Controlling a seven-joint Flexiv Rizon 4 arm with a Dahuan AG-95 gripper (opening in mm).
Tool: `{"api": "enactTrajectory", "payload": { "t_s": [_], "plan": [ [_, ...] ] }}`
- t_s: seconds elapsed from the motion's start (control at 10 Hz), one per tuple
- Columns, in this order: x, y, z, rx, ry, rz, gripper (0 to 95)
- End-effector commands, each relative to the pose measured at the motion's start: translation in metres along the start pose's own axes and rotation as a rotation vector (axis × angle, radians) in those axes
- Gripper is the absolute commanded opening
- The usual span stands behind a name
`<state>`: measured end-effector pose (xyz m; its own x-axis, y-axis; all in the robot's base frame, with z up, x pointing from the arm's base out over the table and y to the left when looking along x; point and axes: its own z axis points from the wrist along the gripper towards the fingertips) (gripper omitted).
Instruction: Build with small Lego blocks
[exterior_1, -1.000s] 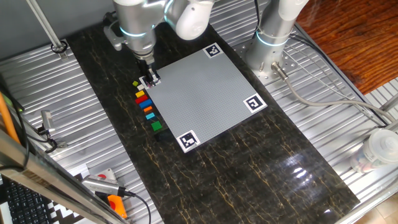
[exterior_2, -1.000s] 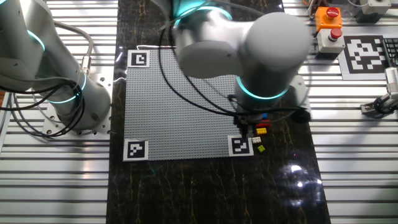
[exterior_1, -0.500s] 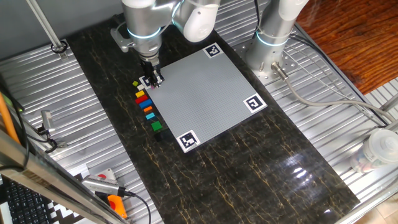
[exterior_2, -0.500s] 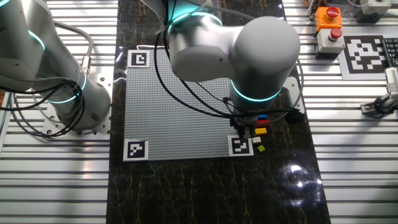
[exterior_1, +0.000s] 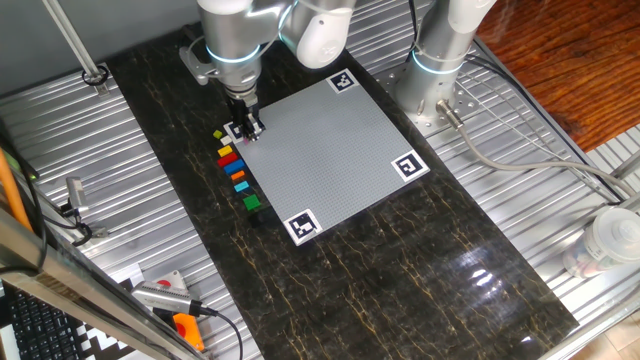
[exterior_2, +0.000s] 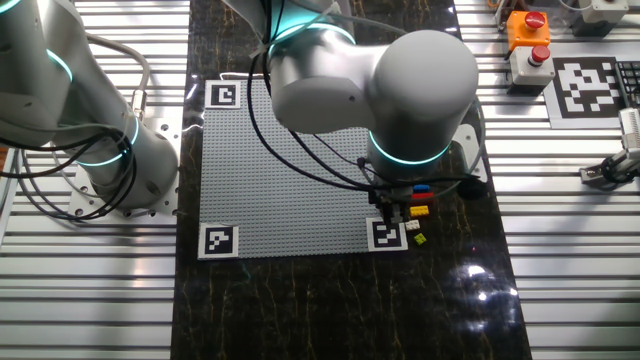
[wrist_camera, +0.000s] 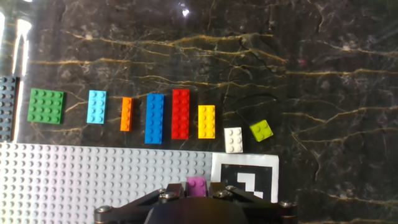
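Pincer (wrist_camera: 198, 190): pointing straight down from a bulky grey arm (exterior_2: 400, 80), closed on a pink brick (wrist_camera: 198, 185), poised over the studded grey plate (wrist_camera: 93, 174) just beside its black-and-white corner marker (wrist_camera: 249, 177). Beyond the fingertips, on dark veined stone, a row of glossy studded bricks: green square (wrist_camera: 46, 106), light blue (wrist_camera: 96, 106), orange (wrist_camera: 126, 114), blue (wrist_camera: 153, 118), red (wrist_camera: 180, 114), yellow (wrist_camera: 206, 121), white (wrist_camera: 234, 139), lime (wrist_camera: 261, 130), tilted.

Grey studded plate (exterior_1: 325, 150) with black-and-white corner markers (exterior_1: 302, 226) lies on dark marbled desk (exterior_1: 400, 270). Red-buttoned box (exterior_2: 527, 38) sits on the ribbed metal beside it.
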<state>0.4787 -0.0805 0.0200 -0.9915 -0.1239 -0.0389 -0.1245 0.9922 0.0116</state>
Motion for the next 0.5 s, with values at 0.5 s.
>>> {"api": "enactTrajectory", "payload": {
  "t_s": [0.5],
  "plan": [
    [-0.0017, 0.0003, 0.0047, -0.002, -0.013, -0.008, 0.0]
  ]
}}
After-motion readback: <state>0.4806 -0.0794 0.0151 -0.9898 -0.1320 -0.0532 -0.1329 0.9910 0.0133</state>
